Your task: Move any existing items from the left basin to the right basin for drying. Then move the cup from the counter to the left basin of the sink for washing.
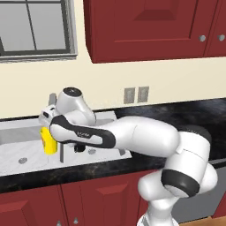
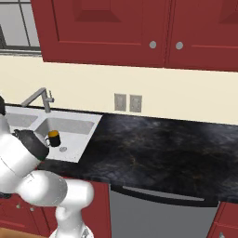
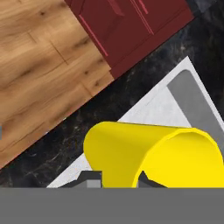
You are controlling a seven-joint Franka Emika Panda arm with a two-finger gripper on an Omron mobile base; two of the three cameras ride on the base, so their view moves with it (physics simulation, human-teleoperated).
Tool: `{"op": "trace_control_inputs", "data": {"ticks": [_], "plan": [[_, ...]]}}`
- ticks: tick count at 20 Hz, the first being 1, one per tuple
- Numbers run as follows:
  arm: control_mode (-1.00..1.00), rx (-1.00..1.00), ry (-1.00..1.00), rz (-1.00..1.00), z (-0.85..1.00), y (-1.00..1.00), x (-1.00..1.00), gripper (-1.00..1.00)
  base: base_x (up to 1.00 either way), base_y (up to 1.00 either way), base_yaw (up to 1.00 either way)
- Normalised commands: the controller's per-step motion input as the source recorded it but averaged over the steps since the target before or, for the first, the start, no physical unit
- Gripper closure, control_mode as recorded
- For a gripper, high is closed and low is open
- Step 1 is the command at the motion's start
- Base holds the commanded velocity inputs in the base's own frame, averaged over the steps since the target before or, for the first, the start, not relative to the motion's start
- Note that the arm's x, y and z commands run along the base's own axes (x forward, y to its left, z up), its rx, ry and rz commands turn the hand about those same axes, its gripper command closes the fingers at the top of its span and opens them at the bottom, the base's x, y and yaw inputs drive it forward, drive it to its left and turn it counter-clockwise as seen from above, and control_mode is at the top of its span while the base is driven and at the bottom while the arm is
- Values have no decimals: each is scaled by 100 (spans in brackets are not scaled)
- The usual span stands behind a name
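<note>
Dark red cabinets (image 2: 107,28) above glossy black counter (image 2: 153,148); we see pale sink (image 1: 17,154) set into it. Left base view: yellow cup (image 1: 48,140) hangs over left basin (image 1: 26,150), arm hiding hand. Hand view: gripper (image 3: 116,177) clenched on cup (image 3: 153,155), one fingertip inside its mouth, the other outside. Right base view adds faucet (image 2: 39,98) and black orange-topped cylinder (image 2: 54,138) in right basin (image 2: 69,135).

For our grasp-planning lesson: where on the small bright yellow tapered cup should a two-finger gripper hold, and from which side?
Grip across the smooth side wall of the yellow cup, coming from the side, one finger on each flank: the round tapered wall gives two opposite faces, and no handle shows. The gripper now holds it by the rim instead, one finger inside and one outside, by the pale grey metal sink.
</note>
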Motion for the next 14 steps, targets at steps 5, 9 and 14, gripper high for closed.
{"op": "trace_control_inputs", "data": {"ticks": [5, 9, 14], "plan": [[-100, -10, 0, 6, -34, 32, 52, 100, 0, 0, 0], [-100, -6, -1, 8, -39, 28, 37, 100, 0, 0, 0], [-100, 0, -4, 10, -41, 26, 1, 100, 0, 0, 0]]}}
